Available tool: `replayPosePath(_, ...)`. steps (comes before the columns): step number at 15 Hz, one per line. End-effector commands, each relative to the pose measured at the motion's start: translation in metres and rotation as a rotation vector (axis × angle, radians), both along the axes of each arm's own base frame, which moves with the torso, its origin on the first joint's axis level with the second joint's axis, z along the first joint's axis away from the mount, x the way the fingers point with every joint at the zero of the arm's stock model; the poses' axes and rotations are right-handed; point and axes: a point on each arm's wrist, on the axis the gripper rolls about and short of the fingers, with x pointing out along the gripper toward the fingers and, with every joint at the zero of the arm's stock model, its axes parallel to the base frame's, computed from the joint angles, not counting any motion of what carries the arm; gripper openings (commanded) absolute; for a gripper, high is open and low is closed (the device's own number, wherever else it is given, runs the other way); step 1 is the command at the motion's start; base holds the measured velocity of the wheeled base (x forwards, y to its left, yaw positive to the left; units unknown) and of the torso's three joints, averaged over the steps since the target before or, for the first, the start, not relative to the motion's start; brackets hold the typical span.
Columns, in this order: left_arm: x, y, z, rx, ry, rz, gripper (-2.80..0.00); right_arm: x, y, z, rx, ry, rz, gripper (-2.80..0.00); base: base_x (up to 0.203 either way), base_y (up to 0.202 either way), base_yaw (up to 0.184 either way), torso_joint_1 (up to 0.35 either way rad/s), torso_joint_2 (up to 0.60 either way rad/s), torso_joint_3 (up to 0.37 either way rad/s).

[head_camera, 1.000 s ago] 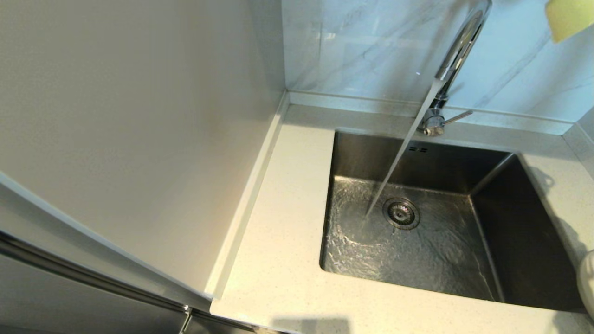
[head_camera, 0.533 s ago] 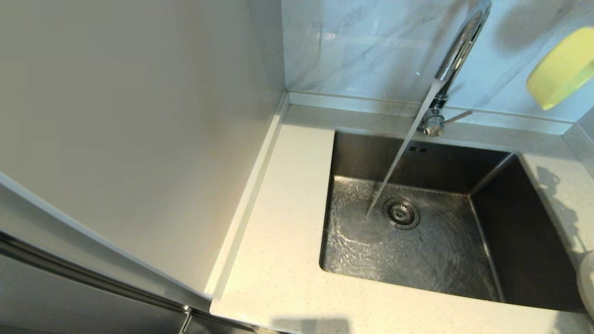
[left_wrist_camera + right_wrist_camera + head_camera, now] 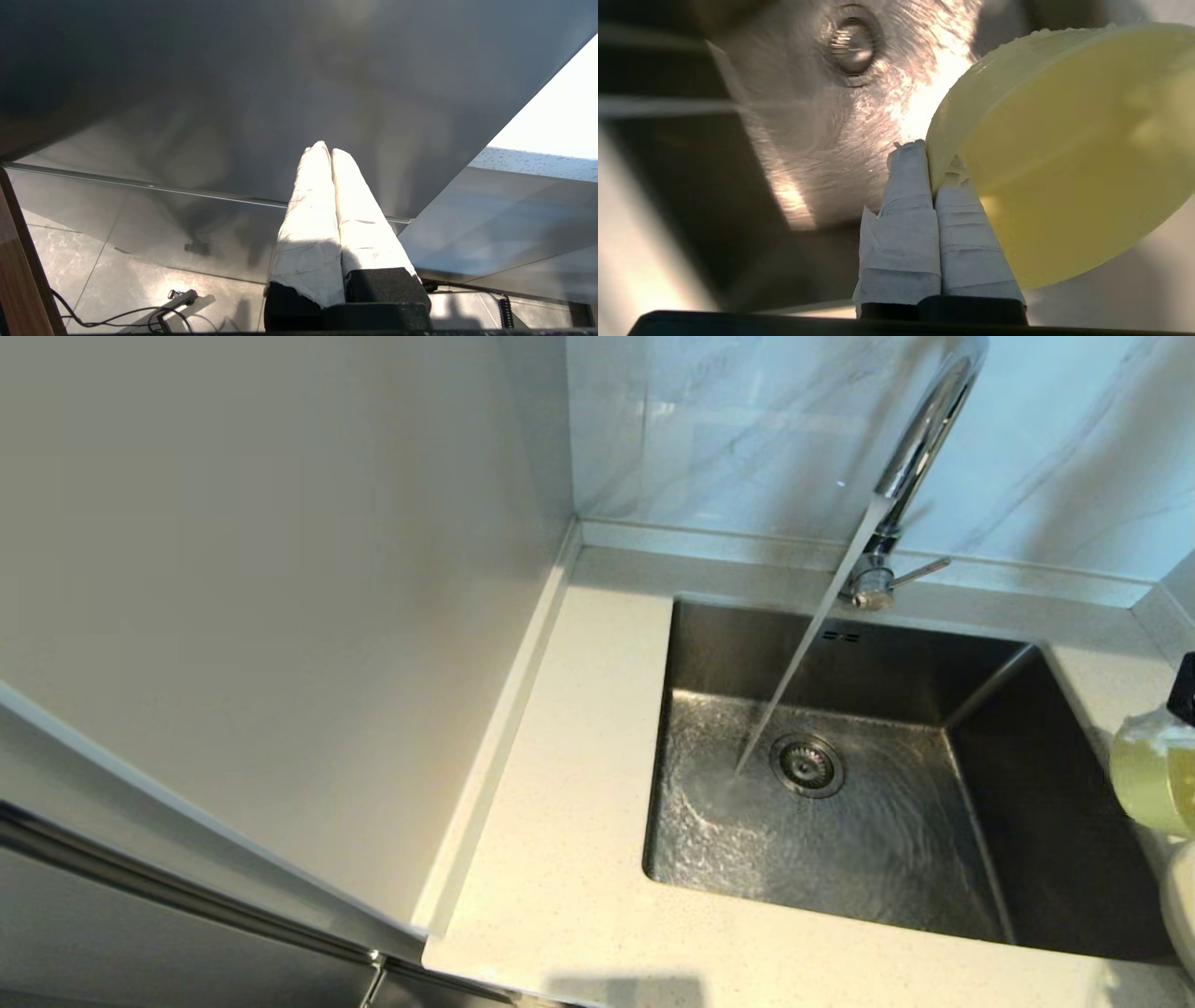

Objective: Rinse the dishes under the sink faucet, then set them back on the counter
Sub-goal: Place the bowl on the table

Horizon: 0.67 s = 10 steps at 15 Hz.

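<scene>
I've got a grey panel filling the left part of my head view, with the counter to its right, speckled cream stone wrapping the sink (image 3: 1027, 821), and water is running from the faucet (image 3: 920, 439) in a slanted stream that lands just beside the drain strainer (image 3: 808, 765) and spreads across the basin floor. At the right edge of that view I see the bowl (image 3: 1150, 784), pale yellow and tipped, hanging above the counter's right side by the sink rim, with a bit of black gripper hardware above it. Below it, a sliver of the plate (image 3: 1181, 905) sits on the counter at the frame edge. On my right wrist camera, the right gripper (image 3: 931, 156) is clenched on the bowl's (image 3: 1064, 154) rim: one taped finger inside the wall, the other outside, the bowl's hollow opening away from the fingers, the strainer (image 3: 852, 39) out past the fingertips. My left gripper (image 3: 327, 151) is parked low by a grey cabinet panel (image 3: 233, 93), taped fingers pressed together on nothing.
</scene>
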Motion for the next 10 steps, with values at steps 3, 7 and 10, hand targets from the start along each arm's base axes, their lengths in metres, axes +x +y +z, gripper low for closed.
replayPosePath(3,0.000,0.000,0.000,0.000,0.000,0.001,-2.80,0.029,-0.018,-0.010,-0.614,-0.122,0.411,-2.80,0.000,0.000,0.000,0.000,0.00,0.000)
replayPosePath(7,0.000,0.000,0.000,0.000,0.000,0.001,-2.80,0.046,-0.058,-0.034,-0.815,-0.050,0.570,-2.80,0.000,0.000,0.000,0.000,0.00,0.000)
replayPosePath(10,0.000,0.000,0.000,0.000,0.000,0.001,-2.80,0.051,-0.091,-0.043,-0.900,0.018,0.588,-2.80,0.000,0.000,0.000,0.000,0.00,0.000)
